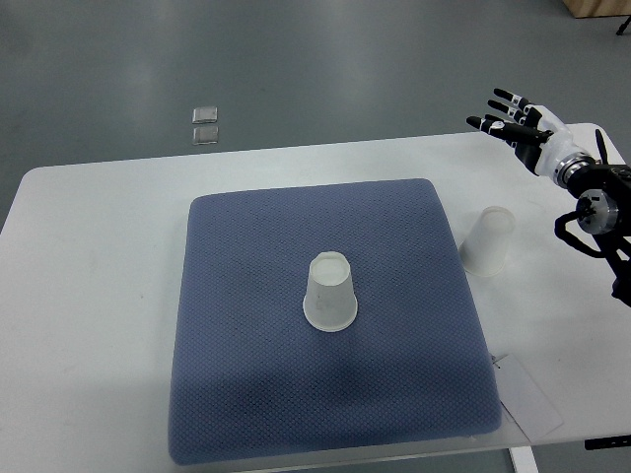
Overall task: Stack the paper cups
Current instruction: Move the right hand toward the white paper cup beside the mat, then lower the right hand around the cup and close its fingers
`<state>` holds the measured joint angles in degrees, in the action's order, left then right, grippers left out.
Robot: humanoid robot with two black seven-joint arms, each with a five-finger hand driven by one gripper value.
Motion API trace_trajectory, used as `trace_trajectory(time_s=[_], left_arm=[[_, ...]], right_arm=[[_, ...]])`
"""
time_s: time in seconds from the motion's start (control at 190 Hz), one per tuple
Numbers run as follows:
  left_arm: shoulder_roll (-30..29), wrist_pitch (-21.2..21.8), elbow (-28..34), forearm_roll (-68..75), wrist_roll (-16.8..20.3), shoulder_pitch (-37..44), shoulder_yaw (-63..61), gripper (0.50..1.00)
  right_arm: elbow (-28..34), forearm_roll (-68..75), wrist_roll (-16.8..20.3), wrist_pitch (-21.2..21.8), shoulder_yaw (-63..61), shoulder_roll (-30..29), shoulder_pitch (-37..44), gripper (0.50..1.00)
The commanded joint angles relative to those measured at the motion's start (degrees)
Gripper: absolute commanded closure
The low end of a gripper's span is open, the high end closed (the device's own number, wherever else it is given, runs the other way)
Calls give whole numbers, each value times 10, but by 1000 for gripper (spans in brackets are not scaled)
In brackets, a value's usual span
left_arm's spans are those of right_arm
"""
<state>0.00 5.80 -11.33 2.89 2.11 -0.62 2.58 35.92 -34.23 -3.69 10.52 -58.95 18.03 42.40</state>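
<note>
- two paper cups, both upside down: one (330, 292) near the middle of the blue mat (246, 296), the other (489, 240) on the white table (89, 296) just right of the mat's edge.
- right hand (518, 125) is well apart from both, raised beyond the second cup, seemingly above the table's far right corner.
- its fingers (490, 123) are spread and extended, holding nothing.

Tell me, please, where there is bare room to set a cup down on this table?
The blue mat is bare all round the centre cup. The white table left of the mat is free too. It is tighter on the right, around the second cup with the right hand beyond it.
</note>
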Motion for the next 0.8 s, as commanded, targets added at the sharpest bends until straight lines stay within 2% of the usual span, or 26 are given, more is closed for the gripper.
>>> trace_trajectory(time_s=[0.0,0.184,0.305,0.548,0.795], left_arm=[[0,0,0,0,0,0,0,500],[0,0,0,0,0,0,0,500],[0,0,0,0,0,0,1,500],[0,0,0,0,0,0,0,500],[0,0,0,0,0,0,0,500]], right_arm=[[2,0,-14,77,0,34,0,583],[12,-16,-24,100,9,86,8,583],[45,-107,-31,147,65,151,25,583],[149,-359,-108,146,148,218,39,583],[230,-467,-112,147,214,244,58,583]])
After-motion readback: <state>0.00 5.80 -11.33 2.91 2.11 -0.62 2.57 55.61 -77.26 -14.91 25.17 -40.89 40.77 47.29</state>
